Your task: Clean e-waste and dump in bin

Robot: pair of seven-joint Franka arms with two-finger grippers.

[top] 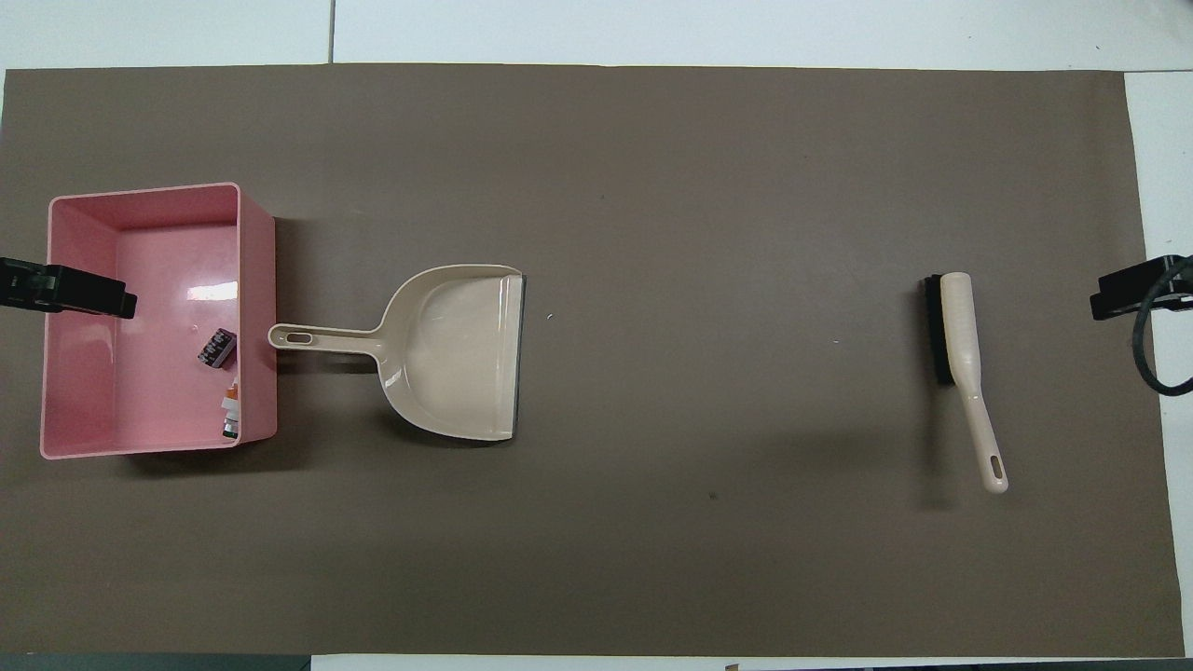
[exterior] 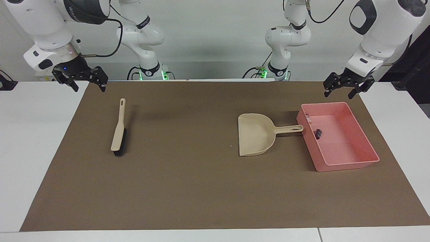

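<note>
The pink bin [exterior: 367, 158] stands at the left arm's end of the mat and also shows in the overhead view [top: 257, 280]. Both e-waste scraps lie in it by the wall next to the dustpan: the dark chip [exterior: 317, 133] [top: 216, 348] and the white piece with orange [top: 230, 410] [exterior: 307, 117]. My left gripper [exterior: 347, 88] is open and empty, raised over the bin's outer wall [top: 67, 289]. My right gripper [exterior: 80, 80] is open and empty, waiting in the air over the mat's edge at the right arm's end [top: 1130, 294].
The beige dustpan [exterior: 255, 134] [top: 457, 349] lies on the brown mat [exterior: 188, 188], its handle pointing at the bin. A beige brush with black bristles [exterior: 118, 129] [top: 960, 345] lies toward the right arm's end. A few tiny specks dot the mat.
</note>
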